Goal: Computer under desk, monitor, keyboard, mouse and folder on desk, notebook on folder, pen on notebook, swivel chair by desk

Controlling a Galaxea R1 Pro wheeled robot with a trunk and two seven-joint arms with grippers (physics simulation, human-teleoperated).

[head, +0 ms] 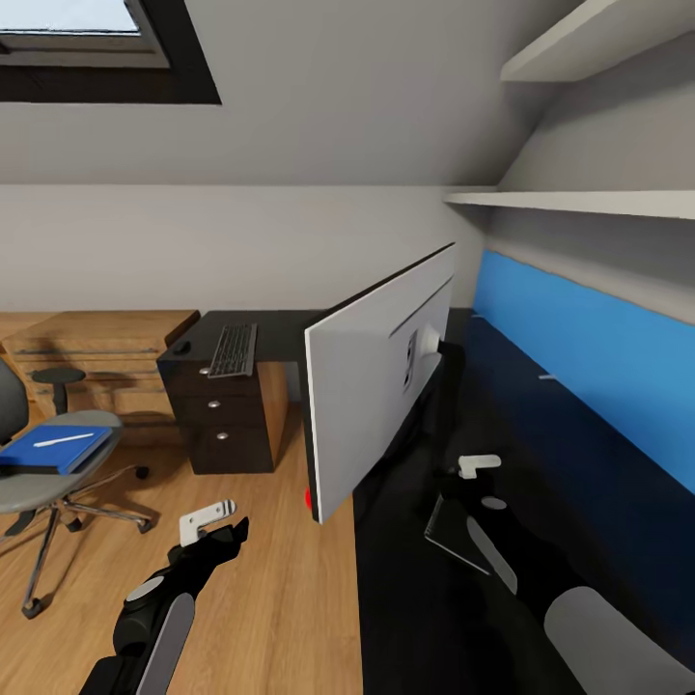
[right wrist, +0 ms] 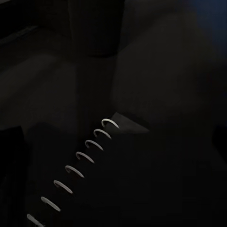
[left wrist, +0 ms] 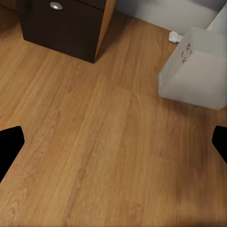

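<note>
The monitor (head: 372, 381) stands on the black desk (head: 569, 463) with its silvery-white back toward me, a red light (head: 309, 499) at its lower corner. My right gripper (head: 480, 467) hovers open over the dark spiral notebook (head: 452, 537) (right wrist: 142, 179) lying on the desk. The keyboard (head: 234, 349) and mouse (head: 181, 346) rest on the far desk wing above the drawer unit (head: 220, 417). On the swivel chair (head: 39, 487), the blue folder (head: 34, 454) carries the white pen (head: 64, 439). My left gripper (head: 214, 526) (left wrist: 113, 151) hangs open over the floor, near the silver-grey computer (left wrist: 196, 71).
A blue back panel (head: 589, 338) lines the desk under white wall shelves (head: 579, 203). A low oak dresser (head: 97, 352) stands against the far wall behind the chair. Wood plank floor (head: 275, 589) stretches between chair, drawer unit and desk. A skylight (head: 87, 39) is overhead.
</note>
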